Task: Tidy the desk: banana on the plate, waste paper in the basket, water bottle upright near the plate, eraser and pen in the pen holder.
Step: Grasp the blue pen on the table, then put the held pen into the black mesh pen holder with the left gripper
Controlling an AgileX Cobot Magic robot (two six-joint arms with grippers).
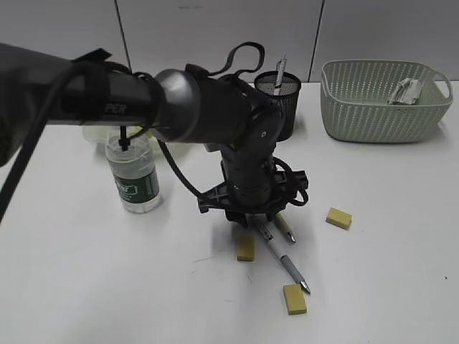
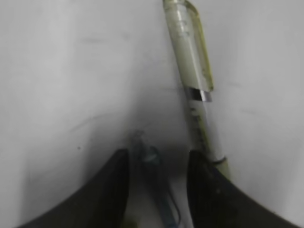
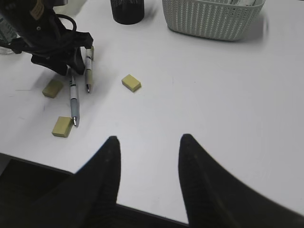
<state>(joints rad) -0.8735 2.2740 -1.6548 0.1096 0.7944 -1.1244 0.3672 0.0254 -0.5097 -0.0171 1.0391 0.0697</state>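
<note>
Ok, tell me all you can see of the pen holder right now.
The pen holder is a black cylinder of what looks like wire mesh, standing upright at the back of the white table, left of the basket. One pen already stands in it, poking above the rim. The left arm hides its lower left side in the exterior view. Nothing is seen touching it; whether it holds erasers cannot be told.
</note>
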